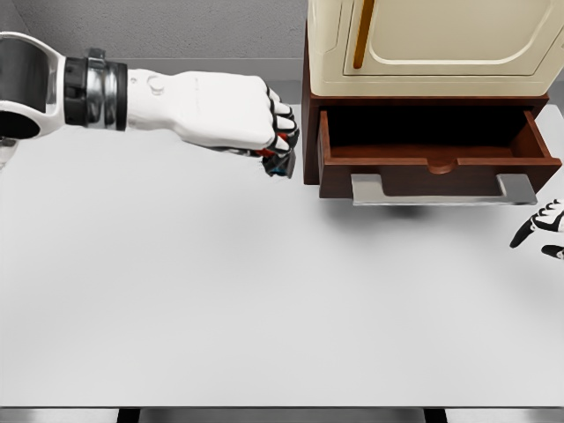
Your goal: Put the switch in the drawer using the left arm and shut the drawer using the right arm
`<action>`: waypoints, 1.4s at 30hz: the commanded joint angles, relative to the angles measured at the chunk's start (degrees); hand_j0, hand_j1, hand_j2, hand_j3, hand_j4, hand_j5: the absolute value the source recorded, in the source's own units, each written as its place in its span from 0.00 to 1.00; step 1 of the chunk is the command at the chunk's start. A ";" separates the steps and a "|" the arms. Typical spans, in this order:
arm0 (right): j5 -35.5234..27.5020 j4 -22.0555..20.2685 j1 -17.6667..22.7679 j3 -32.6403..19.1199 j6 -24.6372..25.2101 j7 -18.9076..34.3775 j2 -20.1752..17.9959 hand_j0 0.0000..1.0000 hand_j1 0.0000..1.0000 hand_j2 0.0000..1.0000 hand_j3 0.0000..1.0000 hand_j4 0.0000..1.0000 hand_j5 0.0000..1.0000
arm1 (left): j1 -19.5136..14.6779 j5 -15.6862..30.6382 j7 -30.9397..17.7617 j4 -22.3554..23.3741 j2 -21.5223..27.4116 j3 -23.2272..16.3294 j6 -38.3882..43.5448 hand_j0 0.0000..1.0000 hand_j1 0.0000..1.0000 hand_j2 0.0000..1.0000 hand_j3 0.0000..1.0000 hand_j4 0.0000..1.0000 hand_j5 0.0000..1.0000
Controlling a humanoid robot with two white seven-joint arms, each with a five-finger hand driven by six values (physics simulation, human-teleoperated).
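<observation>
- The left hand reaches in from the upper left of the frame, its white arm with a black-and-grey wrist band running along the upper edge.
- Its fingers are curled tight into a fist around the switch, a small dark object with red and blue touches that peeks out below the fingertips.
- The switch is held above the white table, just left of the cabinet and not yet over the drawer.
- The drawer stands pulled open at the upper right of the frame, dark brown wood with a shadowed inside and a flat grey handle along its front.
- Above the drawer sits the cream-coloured upper part of the cabinet, with a door and a slim brown vertical handle.
- The right hand shows only at the right edge, below and to the right of the drawer front; only a few white fingers with dark joints are visible, loosely extended and holding nothing, apart from the drawer.
</observation>
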 commanded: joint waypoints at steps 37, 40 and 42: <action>-0.99 -0.02 0.00 0.02 0.17 -0.02 -0.51 0.55 0.55 0.55 0.55 0.55 0.55 | -4.48 -8.52 0.08 26.26 -33.37 3.47 0.22 0.33 0.33 0.33 0.33 0.33 0.33; -1.34 -0.02 0.00 0.02 0.17 -0.02 -0.51 0.55 0.55 0.55 0.55 0.55 0.55 | -4.48 -9.92 0.08 26.43 -33.37 5.40 0.22 0.33 0.33 0.33 0.33 0.33 0.33; -1.52 -0.02 0.00 0.10 0.17 -0.02 -0.51 0.55 0.55 0.55 0.55 0.55 0.55 | -4.48 -12.03 0.08 27.22 -33.81 5.67 0.22 0.33 0.33 0.33 0.33 0.33 0.33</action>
